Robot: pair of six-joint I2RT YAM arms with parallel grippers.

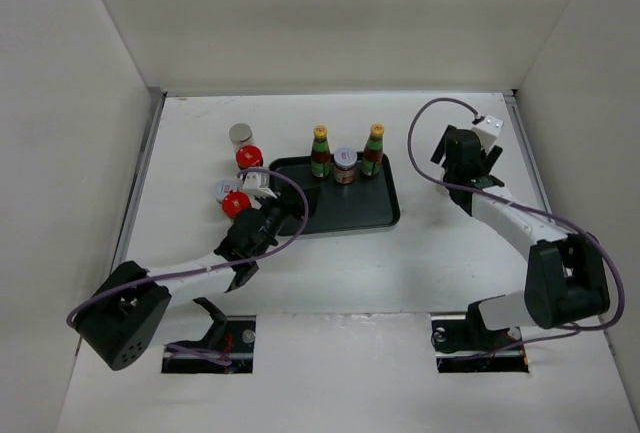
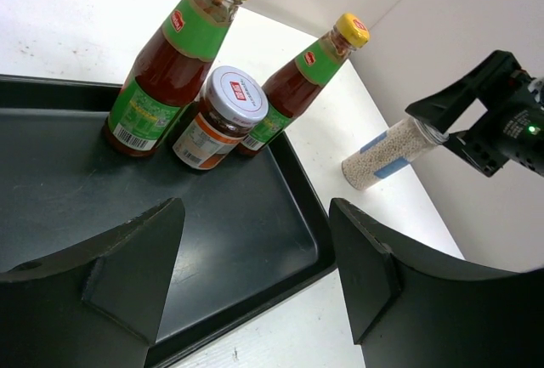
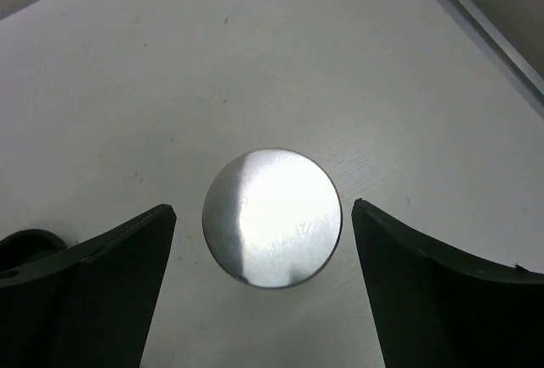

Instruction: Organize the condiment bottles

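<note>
Two green-labelled, yellow-capped bottles [image 1: 320,151] [image 1: 373,149] stand at the back of the black tray [image 1: 365,215], with a silver-lidded jar [image 1: 345,165] between them. In the left wrist view the same bottles [image 2: 174,62] [image 2: 310,79] flank that jar [image 2: 219,117]. My left gripper [image 1: 283,215] [image 2: 257,206] hangs open over the tray's left part with nothing in it. My right gripper [image 1: 470,158] [image 3: 263,206] is open, its fingers standing apart on both sides of a silver lid [image 3: 272,217]. That lid tops a jar of white grains [image 2: 393,152] upright on the table.
Left of the tray stand two red-lidded jars [image 1: 248,157] [image 1: 236,204] and two silver-lidded jars [image 1: 241,134] [image 1: 224,189]. The enclosure's right wall and metal edge [image 3: 484,32] run close to the right gripper.
</note>
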